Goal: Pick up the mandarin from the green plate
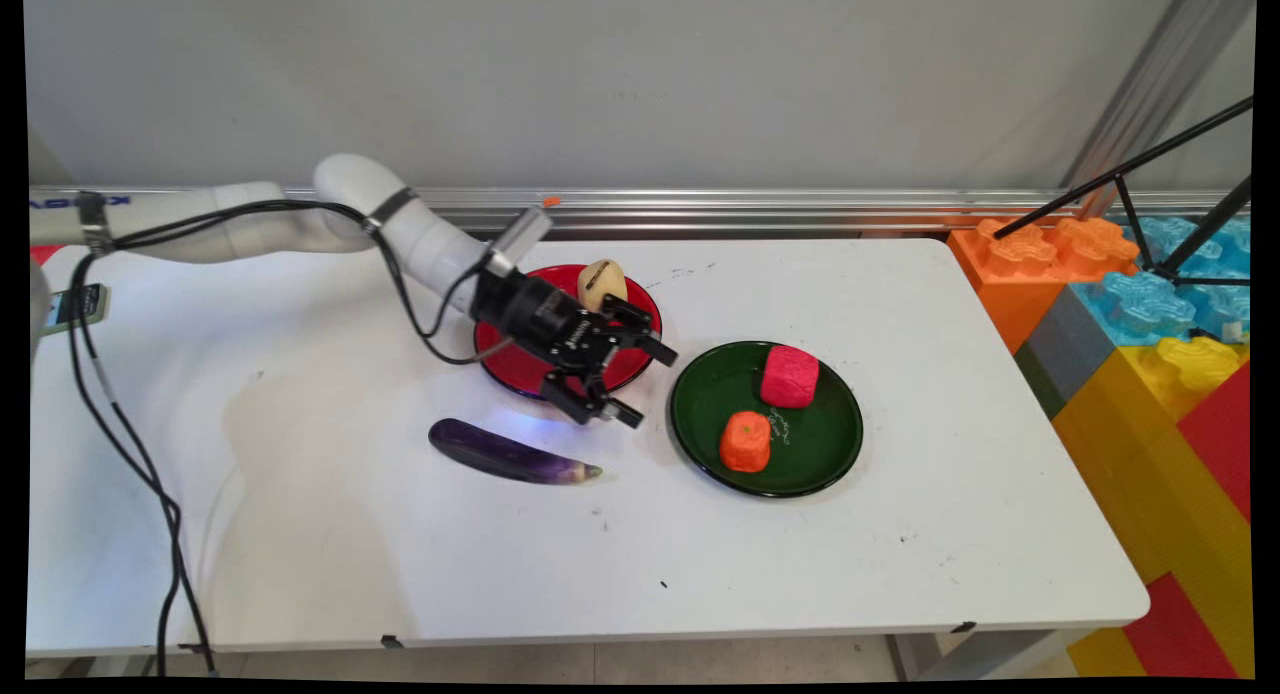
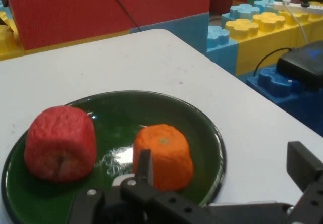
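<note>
Nearest the main camera, a purple eggplant (image 1: 512,453) lies loose on the white table (image 1: 900,564). My gripper (image 1: 640,382) hangs just beyond it, over the red plate's (image 1: 505,359) near rim, fingers spread wide, holding nothing. A potato (image 1: 601,283) sits on that plate. Right of it, a green plate (image 1: 700,394) carries a red fruit (image 1: 789,376) and an orange fruit (image 1: 746,441). Toy bricks (image 1: 1150,304) stand well clear.

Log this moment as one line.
gripper: open, empty, between red plate and green plate | green plate: red fruit, orange fruit | red plate: potato | table: eggplant
</note>
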`<state>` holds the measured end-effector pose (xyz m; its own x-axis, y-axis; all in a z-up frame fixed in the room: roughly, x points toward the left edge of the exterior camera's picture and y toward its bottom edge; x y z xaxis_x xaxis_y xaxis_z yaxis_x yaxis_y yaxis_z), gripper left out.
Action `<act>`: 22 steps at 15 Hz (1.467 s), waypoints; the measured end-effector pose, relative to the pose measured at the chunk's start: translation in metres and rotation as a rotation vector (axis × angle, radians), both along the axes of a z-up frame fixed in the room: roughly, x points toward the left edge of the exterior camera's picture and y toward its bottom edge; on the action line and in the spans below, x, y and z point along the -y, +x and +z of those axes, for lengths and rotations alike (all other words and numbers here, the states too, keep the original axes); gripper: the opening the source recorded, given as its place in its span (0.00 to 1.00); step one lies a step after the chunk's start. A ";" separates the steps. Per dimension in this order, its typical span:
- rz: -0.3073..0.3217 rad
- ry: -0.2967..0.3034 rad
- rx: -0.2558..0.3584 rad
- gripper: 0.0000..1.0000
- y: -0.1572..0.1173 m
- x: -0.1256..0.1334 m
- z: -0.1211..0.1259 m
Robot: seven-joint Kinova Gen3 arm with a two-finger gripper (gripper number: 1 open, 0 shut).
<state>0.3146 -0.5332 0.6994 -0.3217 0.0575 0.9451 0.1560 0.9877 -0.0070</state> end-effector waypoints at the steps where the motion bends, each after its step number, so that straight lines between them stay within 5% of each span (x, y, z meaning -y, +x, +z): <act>1: 0.002 0.003 0.000 1.00 -0.008 0.003 -0.002; 12: 0.020 0.046 0.012 1.00 -0.074 0.031 -0.022; 22: 0.005 0.076 0.044 1.00 -0.094 0.033 -0.049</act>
<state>0.2210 -0.5657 0.6500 -0.3635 -0.0158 0.9314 0.1499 0.9858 0.0752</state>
